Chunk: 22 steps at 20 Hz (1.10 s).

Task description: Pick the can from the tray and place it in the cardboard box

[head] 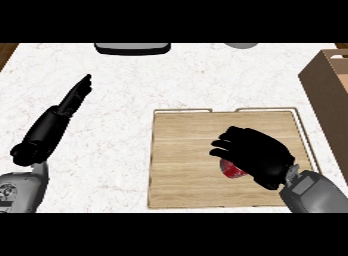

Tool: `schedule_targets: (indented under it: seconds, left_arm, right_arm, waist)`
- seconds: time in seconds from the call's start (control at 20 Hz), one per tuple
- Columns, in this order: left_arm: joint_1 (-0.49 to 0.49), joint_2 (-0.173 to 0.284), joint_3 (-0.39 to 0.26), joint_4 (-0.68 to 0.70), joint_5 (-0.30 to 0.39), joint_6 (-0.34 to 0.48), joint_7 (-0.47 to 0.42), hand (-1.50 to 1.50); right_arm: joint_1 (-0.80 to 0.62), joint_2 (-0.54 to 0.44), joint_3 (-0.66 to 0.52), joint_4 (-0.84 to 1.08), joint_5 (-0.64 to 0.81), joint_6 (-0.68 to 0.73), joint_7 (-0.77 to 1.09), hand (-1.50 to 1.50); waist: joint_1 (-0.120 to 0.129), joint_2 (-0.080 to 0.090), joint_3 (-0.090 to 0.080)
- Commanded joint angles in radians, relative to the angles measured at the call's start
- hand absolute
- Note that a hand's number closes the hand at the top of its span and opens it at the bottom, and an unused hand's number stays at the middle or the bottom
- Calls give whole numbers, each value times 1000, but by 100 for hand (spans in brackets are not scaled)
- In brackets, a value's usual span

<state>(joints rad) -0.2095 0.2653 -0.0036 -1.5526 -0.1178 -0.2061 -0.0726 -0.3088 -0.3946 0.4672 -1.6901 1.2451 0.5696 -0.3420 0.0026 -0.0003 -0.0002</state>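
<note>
On the wooden tray (184, 165), the right hand (254, 155) curls its fingers (225, 145) round the red can (233, 170), so I judge it should lift straight up before swinging right to the cardboard box (332, 95), while the left hand (72, 100) rests straight-fingered over the counter (96, 150).

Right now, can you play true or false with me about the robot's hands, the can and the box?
1. The right hand curls over the red can. True.
2. The can is already inside the cardboard box. False: it is over the wooden tray, under the hand.
3. The box stands at the counter's right side. True.
4. The left hand is holding the tray. False: it is off to the left, fingers straight, touching nothing.
5. The tray is made of blue plastic. False: it looks wooden.
</note>
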Motion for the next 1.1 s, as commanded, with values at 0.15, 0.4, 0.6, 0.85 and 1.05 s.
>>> schedule_targets:
  seconds: [0.15, 0.4, 0.6, 0.85, 1.05]
  left_arm:
    - [-1, -5, 9, -8, 5, -28, 13, 0]
    - [28, -28, 6, 1, -31, -11, -24, 0]
    - [-2, -1, 39, -6, 3, -31, 13, 0]
    - [-19, -10, 30, -20, -9, -16, 11, 0]
    - [-26, -15, 6, -28, -4, -40, 21, 0]
  right_arm:
    - [-39, 61, 15, 107, 35, -195, -122, 150]
    - [3, 87, 18, 114, 79, -299, -165, 150]
    - [-56, 166, -203, 204, 20, -234, 41, 150]
    - [-109, 255, -538, 340, -26, -263, 405, 150]
    - [-308, 289, -639, 462, 38, -376, 609, 150]
  waist:
    - [2, 1, 0]
    - [0, 1, 0]
    - [5, 5, 0]
    - [0, 28, 3]
    - [56, 21, 2]
